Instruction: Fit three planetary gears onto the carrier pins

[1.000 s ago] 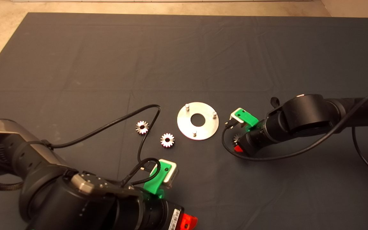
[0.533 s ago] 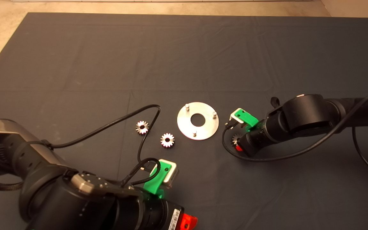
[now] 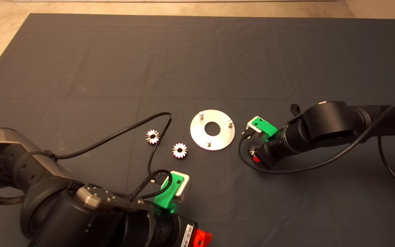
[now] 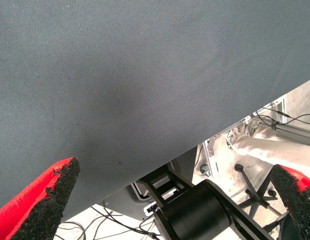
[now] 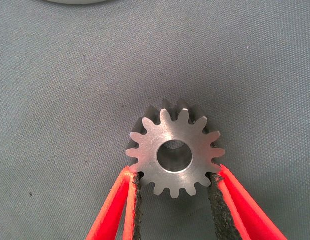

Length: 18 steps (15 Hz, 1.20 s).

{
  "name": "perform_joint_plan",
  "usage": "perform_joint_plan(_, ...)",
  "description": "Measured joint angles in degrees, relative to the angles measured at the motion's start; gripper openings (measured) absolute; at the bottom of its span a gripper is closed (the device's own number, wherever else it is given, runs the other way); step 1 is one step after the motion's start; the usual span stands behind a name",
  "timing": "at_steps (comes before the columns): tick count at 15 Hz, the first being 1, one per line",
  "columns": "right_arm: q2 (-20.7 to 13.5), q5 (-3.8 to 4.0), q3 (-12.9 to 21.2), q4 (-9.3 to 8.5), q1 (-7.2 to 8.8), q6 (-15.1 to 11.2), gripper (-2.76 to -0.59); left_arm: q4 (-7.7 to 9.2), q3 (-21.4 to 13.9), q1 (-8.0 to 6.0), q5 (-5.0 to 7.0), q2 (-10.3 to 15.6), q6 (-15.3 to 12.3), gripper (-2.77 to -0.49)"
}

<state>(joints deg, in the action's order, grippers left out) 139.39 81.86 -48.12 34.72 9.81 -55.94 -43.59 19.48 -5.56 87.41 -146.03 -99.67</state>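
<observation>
From above, my right end effector sits low on the dark mat of the bench, just beside the right rim of the flat round silver disc near the bench's middle. Its three short upright carrier pins are all bare. Two small silvery-grey toothed planetary gears lie flat on the mat to the disc's left, apart from each other, with a black cable curving between them. The third gear peeks out under my right wrist. My left end effector waits at the bench's near edge.

In the left wrist view, my left end effector's red fingers stand wide apart over bare mat, with the bench's edge and the floor beyond.

In the right wrist view, my right end effector has its black pads pressed against opposite teeth of the gear, which looks to lie flat, so I judge it clamped. To do this well I should lift straight, keep the gear level, and centre its bore over the nearest pin before lowering. The disc's rim is close ahead. Open mat lies all around, and the cable between the other two gears stays to the disc's left.
</observation>
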Motion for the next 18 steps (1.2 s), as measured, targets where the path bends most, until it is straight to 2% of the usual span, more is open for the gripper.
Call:
perform_joint_plan(8, 0.05, 0.17, 0.00, 0.00, 0.02, 0.02, -2.65, 0.00, 0.00, 0.00, 0.00, 0.00, 0.00, -0.50)
perform_joint_plan(13, -0.05, 0.96, 0.77, -0.16, 0.10, 0.00, -2.65, 0.00, 0.00, 0.00, 0.04, 0.00, 0.02, -0.50)
perform_joint_plan(17, 0.02, 0.90, 0.94, -0.44, 2.12, 0.00, -2.65, 0.00, 0.00, 0.00, -0.01, 0.02, 0.02, -0.50)
perform_joint_plan(18, 0.02, 0.92, 0.94, -1.01, 2.65, 0.00, -2.65, 0.00, 0.00, 0.00, -0.01, 0.00, 0.02, -0.50)
